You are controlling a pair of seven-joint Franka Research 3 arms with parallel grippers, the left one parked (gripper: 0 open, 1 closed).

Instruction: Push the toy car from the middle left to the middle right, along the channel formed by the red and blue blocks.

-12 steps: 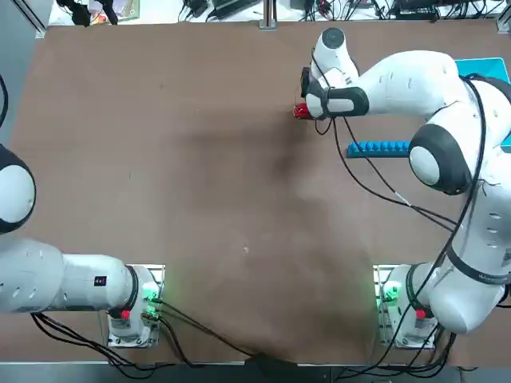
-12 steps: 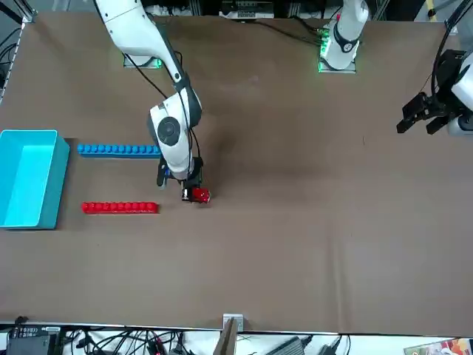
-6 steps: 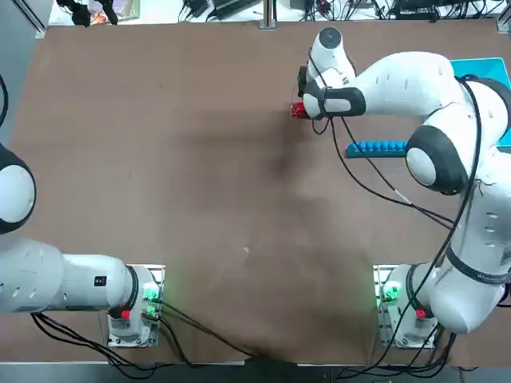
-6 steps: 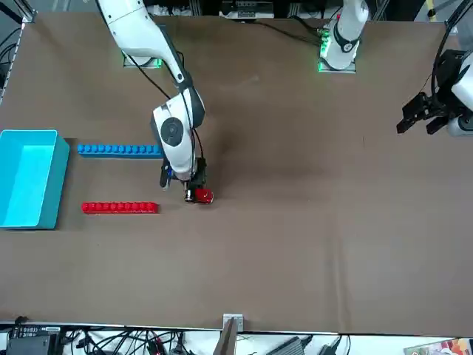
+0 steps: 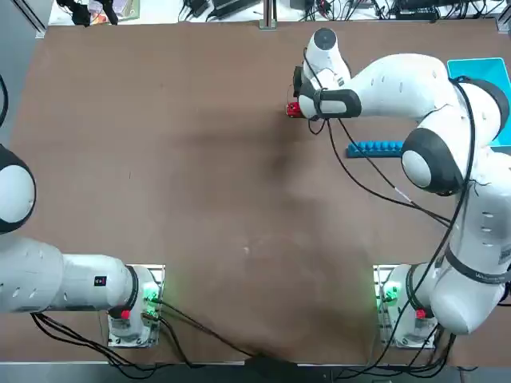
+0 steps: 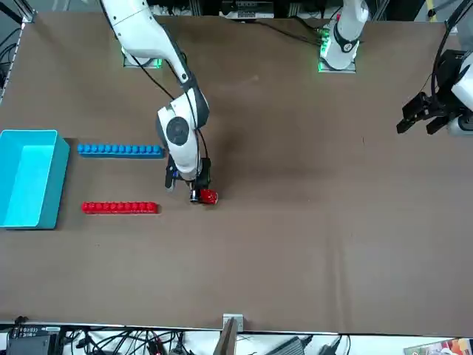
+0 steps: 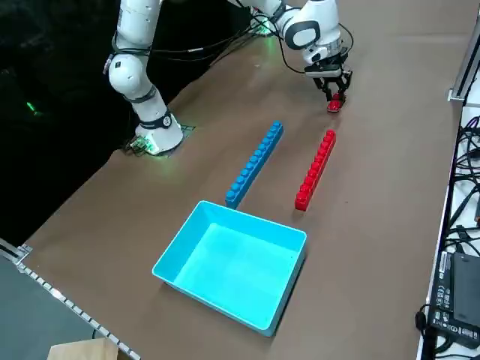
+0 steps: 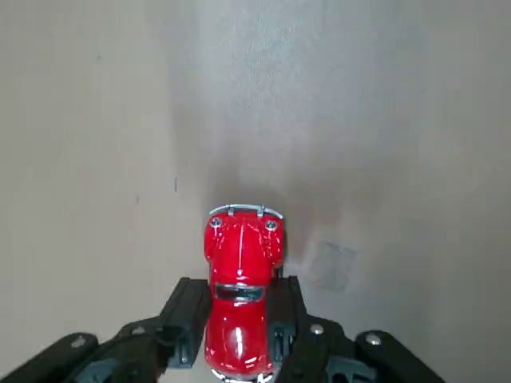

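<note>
Fingers (image 8: 188, 323) of the right gripper (image 8: 239, 335) closed on the toy car (image 8: 239, 287), one black pad on each flank of the rear half, red bonnet and chrome bumper poking out ahead over bare brown surface (image 8: 383, 120). Same grip seen from across the surface: right gripper (image 6: 194, 194) low at the end of the white right arm (image 6: 179, 133), toy car (image 6: 208, 196) at the tips, resting on or just above the surface (image 6: 310, 244); which of the two, cannot tell.

Beyond the gripper, toward the robot's right: red block (image 6: 119, 208) and blue block (image 6: 120, 150), parallel, well apart from each other, with the channel (image 6: 118, 179) as the bare strip between. Toy car outside the channel, just past its open end, near the end of the red block but not touching it.

From the raised side camera: toy car (image 7: 334, 105) roughly in line with the red block (image 7: 315, 169), blue block (image 7: 256, 163) alongside, channel (image 7: 289, 161) between them. Farther still, past the other ends of both blocks, light-blue open box (image 7: 234, 264) sitting on the surface.

From overhead: right gripper (image 5: 297, 108) and toy car (image 5: 292, 109) in the far half of the surface, blue block (image 5: 374, 148) partly hidden under the arm.
</note>
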